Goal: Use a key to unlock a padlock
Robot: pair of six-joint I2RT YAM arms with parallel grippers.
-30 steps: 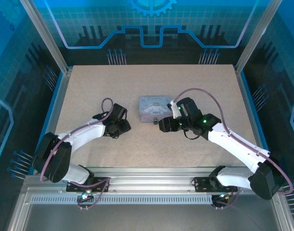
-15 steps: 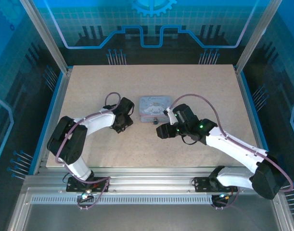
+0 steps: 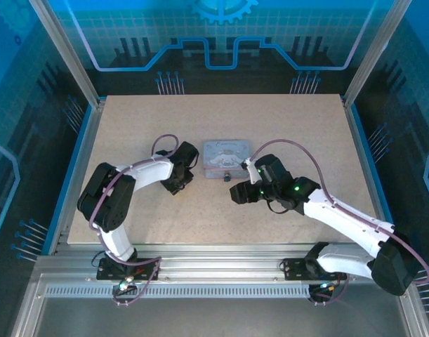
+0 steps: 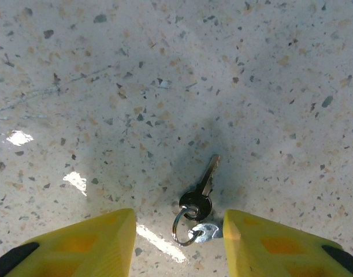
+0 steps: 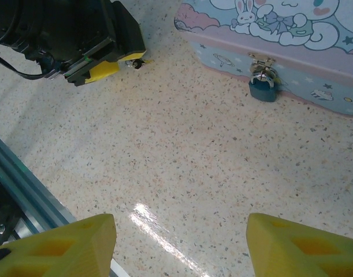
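Observation:
A small silvery key (image 4: pixel 203 190) on a split ring lies flat on the speckled table, with a second key (image 4: pixel 206 232) on the same ring. My left gripper (image 4: pixel 179 239) hangs open just above, its yellow fingers (image 4: pixel 95 239) on either side of the keys without touching them. The dark blue padlock (image 5: pixel 262 89) hangs from the hasp on the near side of the pale blue cartoon tin (image 5: pixel 292 34), and it is a dark dot (image 3: pixel 227 176) from above. My right gripper (image 5: pixel 182 245) is open and empty, a little in front of the padlock. The left gripper (image 5: pixel 115 63) is across the table from it.
The tin (image 3: pixel 225 158) sits mid-table between the two arms. The table's near edge and aluminium rail (image 5: pixel 26 190) lie close under my right gripper. Bare speckled tabletop (image 3: pixel 221 119) stretches behind the tin.
My left arm has lowered its gripper, close to the tin's left end. My right gripper has pulled back slightly toward the near edge.

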